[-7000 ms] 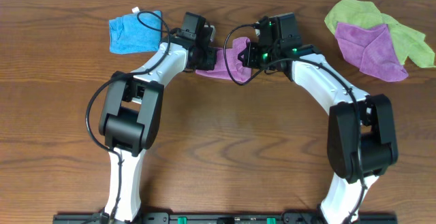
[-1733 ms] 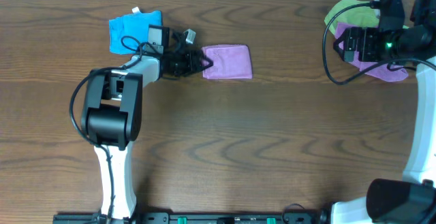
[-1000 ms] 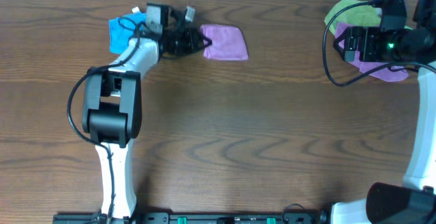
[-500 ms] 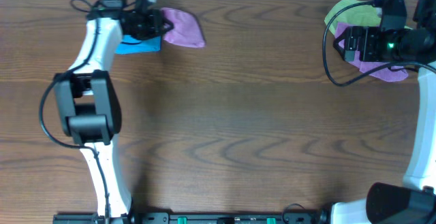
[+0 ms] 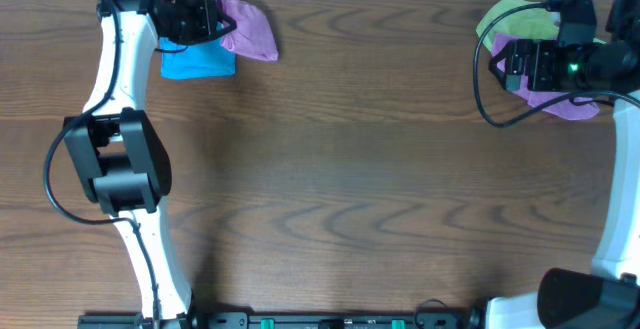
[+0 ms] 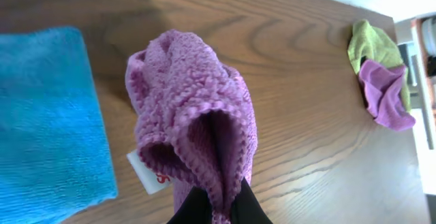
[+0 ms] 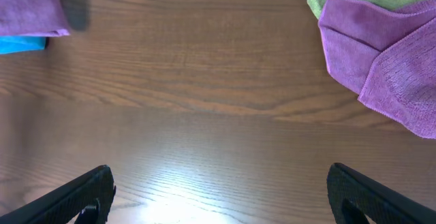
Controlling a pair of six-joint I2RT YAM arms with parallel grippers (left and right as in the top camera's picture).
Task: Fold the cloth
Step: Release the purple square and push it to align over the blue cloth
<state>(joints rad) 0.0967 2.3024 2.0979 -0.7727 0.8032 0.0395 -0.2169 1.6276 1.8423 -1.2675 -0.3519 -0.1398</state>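
Observation:
My left gripper is shut on the edge of a folded purple cloth at the table's far left, by the back edge. In the left wrist view the cloth bulges out in a loop from the pinching gripper, and a white tag shows beneath it. A folded blue cloth lies just beside and partly under the left gripper. My right gripper stands wide open with nothing in it, hovering over bare wood beside a rumpled purple cloth.
At the far right a loose green cloth lies under the rumpled purple cloth, with the right arm above them. The table's back edge runs just behind both arms.
The left arm has swung left and toward the back edge, carrying the purple cloth from the table's middle-left over to the blue cloth. The right arm has moved up and over to the far right, and its gripper has opened.

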